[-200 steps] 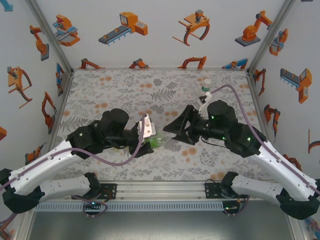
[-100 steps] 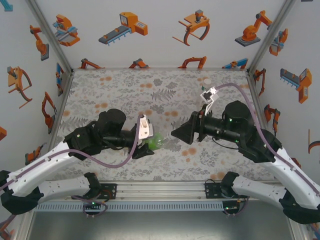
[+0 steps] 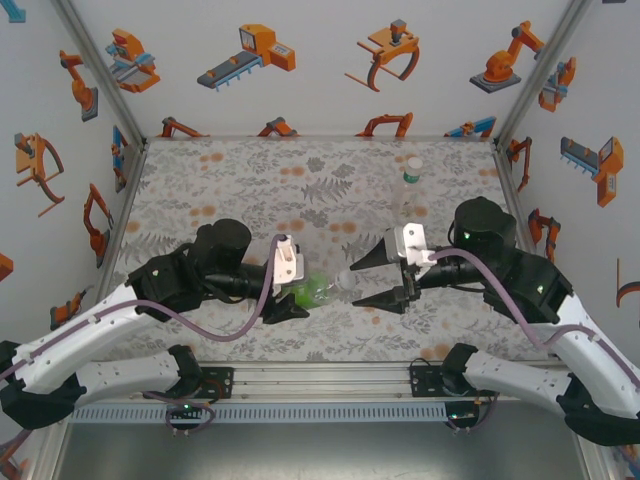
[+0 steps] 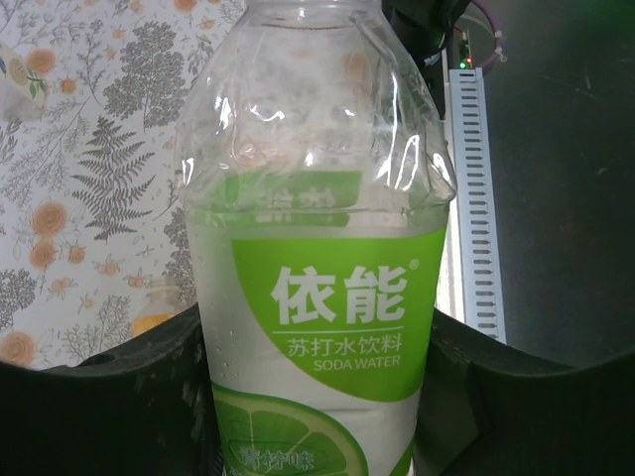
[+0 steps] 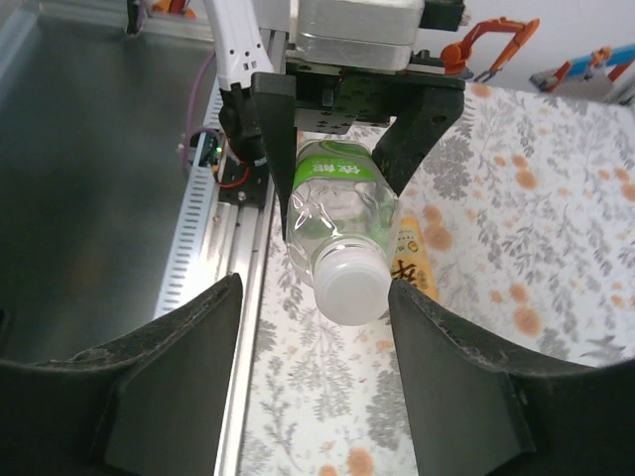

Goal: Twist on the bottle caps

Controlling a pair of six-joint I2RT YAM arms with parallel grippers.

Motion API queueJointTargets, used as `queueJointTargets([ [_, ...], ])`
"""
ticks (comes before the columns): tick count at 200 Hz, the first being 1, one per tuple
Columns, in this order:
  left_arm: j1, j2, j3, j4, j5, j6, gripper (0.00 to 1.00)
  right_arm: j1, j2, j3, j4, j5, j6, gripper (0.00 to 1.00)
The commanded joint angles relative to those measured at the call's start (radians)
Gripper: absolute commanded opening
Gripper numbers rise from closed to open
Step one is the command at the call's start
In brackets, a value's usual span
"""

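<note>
Both arms meet over the middle of the table [image 3: 220, 180]. The left arm reaches in low from the near left corner with its wrist turned sideways. The left gripper [image 3: 297, 290] is clamped tight on the green-labelled bottle [image 3: 318, 290] and holds it lying level above the floral cloth, neck pointing right. In the left wrist view the dark fingers [image 4: 119, 397] press against both sides of the label.

Across from it, the right arm bends at the elbow and levels out, wrist pointing left, straight at the bottle's mouth. The right gripper [image 3: 358, 284] is spread, one finger on each side of the neck. From the right wrist camera, the whitish cap [image 5: 352, 288] sits on the neck right between those fingers, with a gap showing only on the left, so that gripper has hold of nothing.

On the table under the held bottle lies the amber bottle [image 5: 412, 260], yellow label up. The slim clear bottle [image 3: 409, 185] stands upright near the far right corner, well apart from both arms.
</note>
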Motion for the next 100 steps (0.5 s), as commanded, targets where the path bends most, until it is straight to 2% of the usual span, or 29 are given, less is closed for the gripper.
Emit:
queueJointTargets([
  [1,-0.008,-0.016,-0.005,0.018,0.03,0.022,0.0,0.004,0.005,0.008,0.009,-0.033,-0.085,0.51],
  [34,-0.01,-0.02,-0.006,0.018,0.043,0.026,0.0,0.003,0.001,-0.002,0.022,0.016,-0.083,0.5],
  [73,-0.01,-0.019,-0.005,0.018,0.067,0.026,0.0,0.003,0.012,0.003,0.029,0.017,-0.074,0.51],
  [100,-0.011,-0.02,-0.008,0.018,0.075,0.026,0.0,0.004,0.019,0.001,0.026,0.004,-0.074,0.47],
])
